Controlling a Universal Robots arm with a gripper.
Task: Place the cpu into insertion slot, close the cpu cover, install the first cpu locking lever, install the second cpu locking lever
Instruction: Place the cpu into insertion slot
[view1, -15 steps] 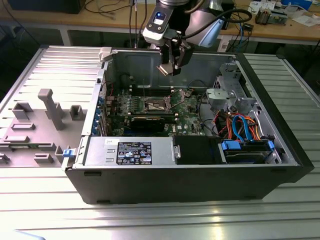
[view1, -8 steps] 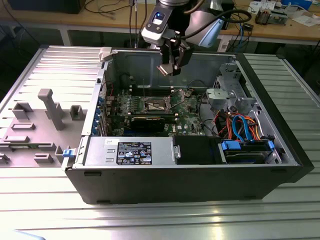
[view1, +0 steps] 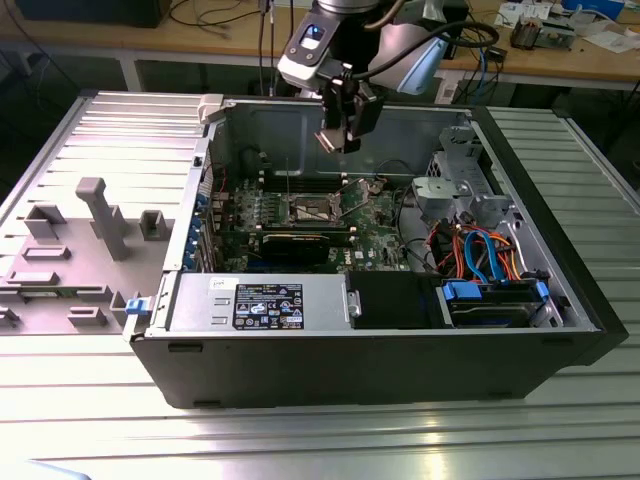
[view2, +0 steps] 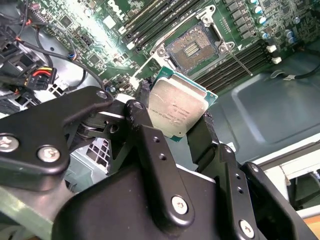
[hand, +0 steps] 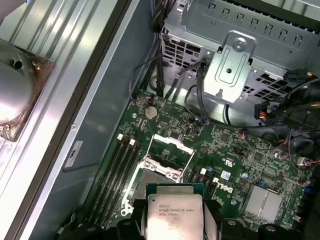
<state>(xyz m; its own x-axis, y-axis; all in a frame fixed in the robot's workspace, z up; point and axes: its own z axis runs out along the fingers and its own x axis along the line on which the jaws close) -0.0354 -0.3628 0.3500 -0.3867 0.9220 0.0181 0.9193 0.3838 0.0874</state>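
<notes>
The cpu (hand: 175, 216) is pinched by its edges between the two black fingers (view2: 143, 107) of the tool (view2: 175, 111), held in the air above the open computer case (view1: 380, 365) that lies on the ridged metal desk (view1: 90, 410). Below it the insertion slot (view2: 192, 46) on the green board (hand: 235, 155) sits bare, with the cpu cover (hand: 170, 145) lifted open.
</notes>
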